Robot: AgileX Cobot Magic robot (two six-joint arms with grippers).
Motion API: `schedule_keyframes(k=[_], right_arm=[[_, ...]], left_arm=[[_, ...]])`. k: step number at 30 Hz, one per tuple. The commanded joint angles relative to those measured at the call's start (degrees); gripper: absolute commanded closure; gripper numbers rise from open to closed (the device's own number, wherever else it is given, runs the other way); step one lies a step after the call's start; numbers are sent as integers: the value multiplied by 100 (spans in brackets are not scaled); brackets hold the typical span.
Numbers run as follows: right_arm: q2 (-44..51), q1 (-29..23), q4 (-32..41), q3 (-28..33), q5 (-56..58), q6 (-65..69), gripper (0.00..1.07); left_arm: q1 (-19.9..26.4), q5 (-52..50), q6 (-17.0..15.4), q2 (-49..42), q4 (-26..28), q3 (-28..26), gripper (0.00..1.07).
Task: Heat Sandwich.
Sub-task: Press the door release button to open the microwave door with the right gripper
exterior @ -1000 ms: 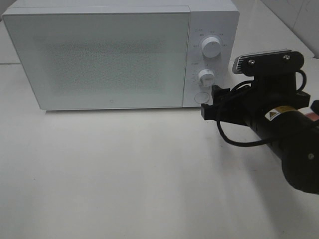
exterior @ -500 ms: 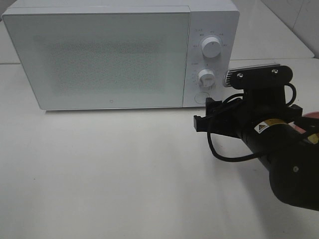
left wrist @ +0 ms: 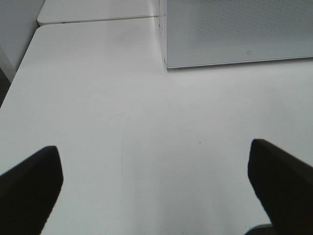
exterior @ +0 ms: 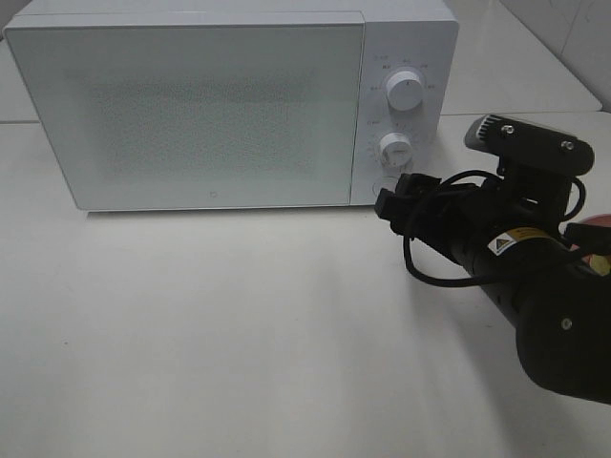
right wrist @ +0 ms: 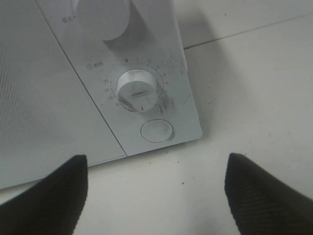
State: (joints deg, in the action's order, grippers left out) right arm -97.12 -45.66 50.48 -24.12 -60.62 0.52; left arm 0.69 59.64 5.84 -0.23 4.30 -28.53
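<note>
The desk point(exterior: 239, 334) is smooth and the microwave point(exterior: 229, 105) stands loose on it, so a hard push on the front panel may shove the whole box backward instead of working the latch. The door point(right wrist: 39, 93) is closed. If it swings out to the left, it may meet the left fingers point(left wrist: 29, 181), which hang apart and empty over bare desk well out from the microwave's left corner.

The right arm point(exterior: 535, 286) lies low across the right of the desk. A pink sliver point(exterior: 600, 221) shows behind it at the edge of the high view. If that is the plate, a careless sweep of the arm may knock it.

On the panel, the timer dial point(right wrist: 137, 90) sits just above the round button point(right wrist: 157, 131). The right fingers point(right wrist: 264, 196) stand wide apart, holding nothing, close in front of that button. Spread like this, one tip may catch the dial or slip off the panel's edge and miss the button.

Only a small yellowish bit of the sandwich shows, at the right edge of the high view. Judging by the pink sliver, it lies on the far side of the right arm, well apart from both sets of fingers.
</note>
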Motion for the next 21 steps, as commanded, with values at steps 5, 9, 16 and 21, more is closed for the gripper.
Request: schedule_keyframes(k=[5, 9, 16, 21], right_arm=[[23, -11, -40, 6, -11, 2848, 32], [23, -11, -40, 6, 6, 4366, 33], [23, -11, -40, 6, 6, 6159, 45], [23, -11, -34, 6, 6, 6893, 65]], left_arm=[[-29, -23, -17, -149, 46, 17, 9], [-29, -23, -17, -149, 46, 17, 9], [-29, -23, -17, -149, 46, 17, 9], [-29, -23, -17, -149, 46, 17, 9]])
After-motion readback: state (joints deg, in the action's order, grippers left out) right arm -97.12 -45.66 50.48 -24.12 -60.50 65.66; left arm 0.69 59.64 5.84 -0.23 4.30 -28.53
